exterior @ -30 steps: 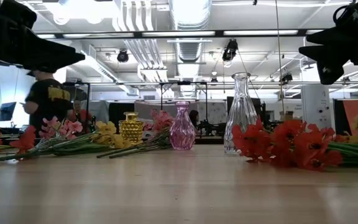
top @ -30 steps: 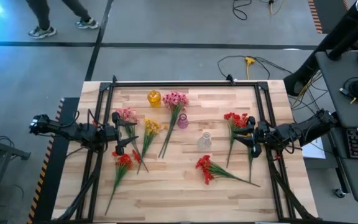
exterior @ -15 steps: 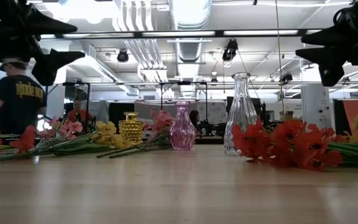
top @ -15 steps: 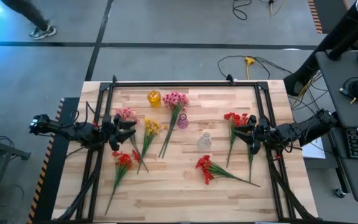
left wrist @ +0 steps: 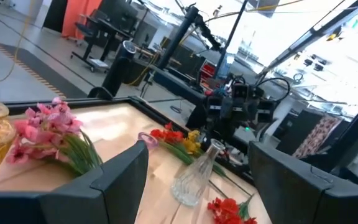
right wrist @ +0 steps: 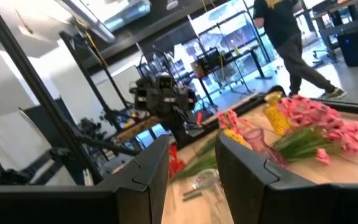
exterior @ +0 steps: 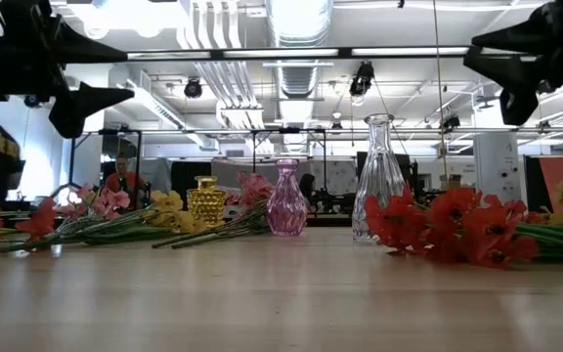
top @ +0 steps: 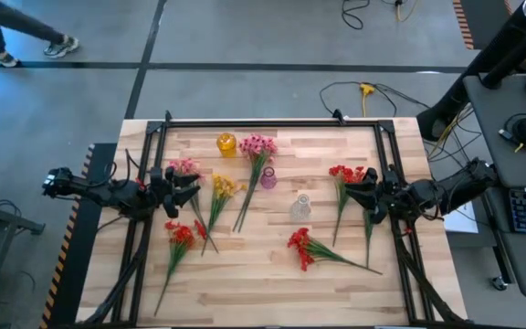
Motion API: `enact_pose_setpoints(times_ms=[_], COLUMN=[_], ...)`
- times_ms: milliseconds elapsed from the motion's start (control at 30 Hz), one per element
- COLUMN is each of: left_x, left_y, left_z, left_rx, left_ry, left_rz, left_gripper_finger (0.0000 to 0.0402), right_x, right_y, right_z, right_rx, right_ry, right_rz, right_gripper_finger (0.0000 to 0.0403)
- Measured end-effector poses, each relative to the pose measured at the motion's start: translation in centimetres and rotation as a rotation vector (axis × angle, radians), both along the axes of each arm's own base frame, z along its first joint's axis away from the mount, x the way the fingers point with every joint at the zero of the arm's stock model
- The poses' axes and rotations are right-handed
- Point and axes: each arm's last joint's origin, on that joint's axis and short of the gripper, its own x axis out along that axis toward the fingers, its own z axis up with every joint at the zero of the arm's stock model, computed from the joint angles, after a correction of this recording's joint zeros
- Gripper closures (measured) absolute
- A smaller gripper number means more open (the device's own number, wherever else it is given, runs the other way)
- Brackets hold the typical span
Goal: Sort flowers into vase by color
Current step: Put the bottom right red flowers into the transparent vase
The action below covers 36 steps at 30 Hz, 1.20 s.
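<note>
The flowers [top: 254, 155] lie in pink, yellow and red bunches across the table [top: 272, 274], none in a vase. The left gripper [top: 190, 187] hovers released above the pink spray at the table's left side. The right gripper [top: 359, 195] hangs released over the red bunch at the right.

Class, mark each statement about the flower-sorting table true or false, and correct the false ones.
1. Three vases stand on the table: a yellow vase, a pink vase and a clear vase. True.
2. Every vase already holds flowers. False: all three are empty; the flowers lie flat on the table.
3. The left claw is open and holds nothing. True.
4. The right claw grips a red spray. False: it is open, raised above the table near the red flowers.
5. The pink flowers lie beside the pink vase. True.
</note>
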Motion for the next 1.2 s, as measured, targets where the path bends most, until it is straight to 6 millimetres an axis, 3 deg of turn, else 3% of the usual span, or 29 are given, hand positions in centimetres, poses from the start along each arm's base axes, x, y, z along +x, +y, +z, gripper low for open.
enact_pose_setpoints(times_ms=[267, 400, 600, 767, 900, 1067, 1200], left_x=[0.0, 0.1, 0.5, 1.0, 1.3, 1.8, 2.5], left_y=[-0.1, -0.4, -0.5, -0.6, -0.4, -0.3, -0.5], left_z=[0.6, 1.5, 2.1, 4.0, 6.0, 7.3, 8.2], left_rx=[0.029, 0.115, 0.211, 0.326, 0.411, 0.451, 0.494], left_ry=[-0.048, -0.115, -0.145, -0.052, 0.125, 0.366, 0.455], left_rz=[-0.030, -0.094, -0.095, -0.068, 0.032, 0.079, 0.067], left_gripper_finger=[0.0144, 0.0144, 0.0148, 0.0165, 0.0179, 0.0184, 0.0184], right_x=[1.1, 2.6, 5.5, 7.5, 8.2, 8.8, 9.5], right_y=[0.4, 1.0, 2.1, 2.7, 2.9, 3.2, 3.6], right_z=[0.4, 0.8, 3.9, 6.7, 8.9, 10.4, 10.8], right_rx=[-0.004, -0.040, -0.152, -0.198, -0.185, -0.187, -0.216], right_ry=[-0.027, 0.064, 0.234, 0.503, 0.676, 0.891, 1.035], right_rz=[-0.003, -0.003, -0.005, -0.063, -0.123, -0.135, -0.086], right_gripper_finger=[0.0282, 0.0282, 0.0282, 0.0282, 0.0282, 0.0282, 0.0282])
